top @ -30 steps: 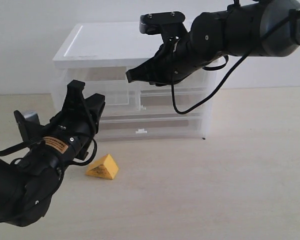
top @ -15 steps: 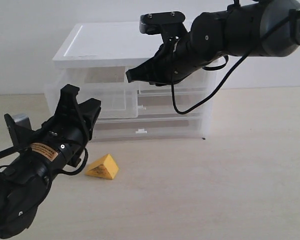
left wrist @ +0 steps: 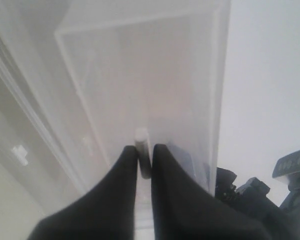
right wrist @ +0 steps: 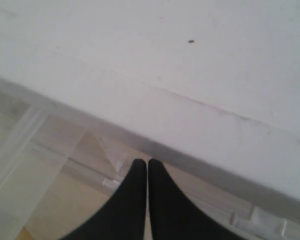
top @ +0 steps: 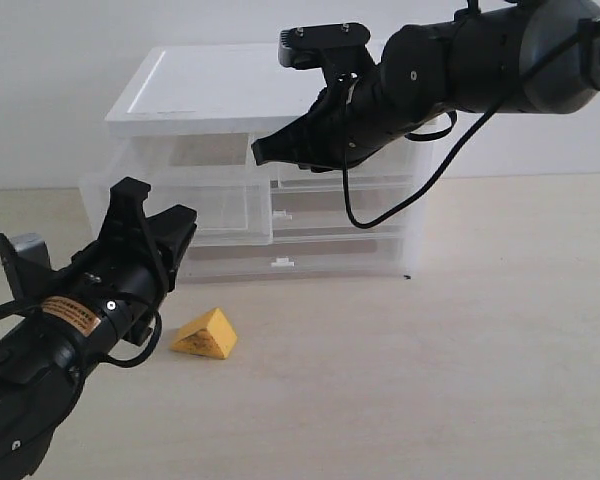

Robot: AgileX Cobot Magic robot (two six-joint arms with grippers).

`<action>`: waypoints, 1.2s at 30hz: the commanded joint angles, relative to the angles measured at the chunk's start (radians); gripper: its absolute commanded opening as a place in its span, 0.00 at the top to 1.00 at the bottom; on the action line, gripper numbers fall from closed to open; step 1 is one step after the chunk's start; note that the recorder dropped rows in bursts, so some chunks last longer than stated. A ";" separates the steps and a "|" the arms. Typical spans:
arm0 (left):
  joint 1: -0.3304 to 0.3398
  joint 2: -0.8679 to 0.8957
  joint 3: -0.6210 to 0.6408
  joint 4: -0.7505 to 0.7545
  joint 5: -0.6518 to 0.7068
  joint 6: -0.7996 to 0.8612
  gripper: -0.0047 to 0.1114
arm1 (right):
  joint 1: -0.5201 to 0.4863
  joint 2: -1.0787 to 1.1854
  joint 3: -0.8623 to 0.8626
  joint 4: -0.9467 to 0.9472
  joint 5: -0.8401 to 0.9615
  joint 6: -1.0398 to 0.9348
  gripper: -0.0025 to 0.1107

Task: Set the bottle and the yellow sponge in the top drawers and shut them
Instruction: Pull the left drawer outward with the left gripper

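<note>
The left fingers (left wrist: 124, 172) are pressed narrow on the small white handle (left wrist: 141, 136) of the top left drawer (top: 220, 205). This drawer stands out from the white cabinet (top: 210, 90). The right fingers (top: 265, 150) hang just at the front top edge of the cabinet, closed together and holding nothing. The yellow sponge (top: 206, 335) lies on the table (top: 430, 350) in front of the cabinet, near the left arm.

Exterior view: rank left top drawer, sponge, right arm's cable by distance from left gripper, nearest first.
1. left top drawer: pulled out, handle in the left gripper.
2. sponge: on the table, below.
3. cable: far right, before the cabinet.
</note>
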 commanded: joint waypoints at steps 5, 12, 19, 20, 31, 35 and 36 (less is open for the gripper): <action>-0.013 -0.009 0.011 0.042 -0.022 0.030 0.93 | -0.013 -0.005 -0.004 -0.011 -0.043 -0.001 0.98; -0.010 -0.009 0.011 0.063 -0.022 0.023 0.93 | -0.013 -0.006 -0.004 -0.011 -0.029 -0.003 0.98; -0.010 -0.009 0.011 0.081 -0.022 0.017 0.89 | -0.013 -0.006 -0.004 -0.011 -0.014 -0.011 0.98; -0.010 -0.009 0.011 0.081 -0.022 0.017 0.85 | -0.013 -0.006 -0.004 -0.011 -0.014 -0.011 0.98; -0.010 -0.009 0.013 0.104 -0.022 0.017 0.54 | -0.013 -0.008 -0.004 -0.011 -0.009 -0.017 0.98; -0.010 -0.009 0.027 0.102 -0.022 0.017 0.50 | -0.013 -0.017 -0.004 -0.011 -0.009 -0.019 0.98; -0.010 -0.009 0.032 0.101 -0.022 0.017 0.49 | -0.013 -0.024 -0.004 -0.011 -0.007 -0.019 0.98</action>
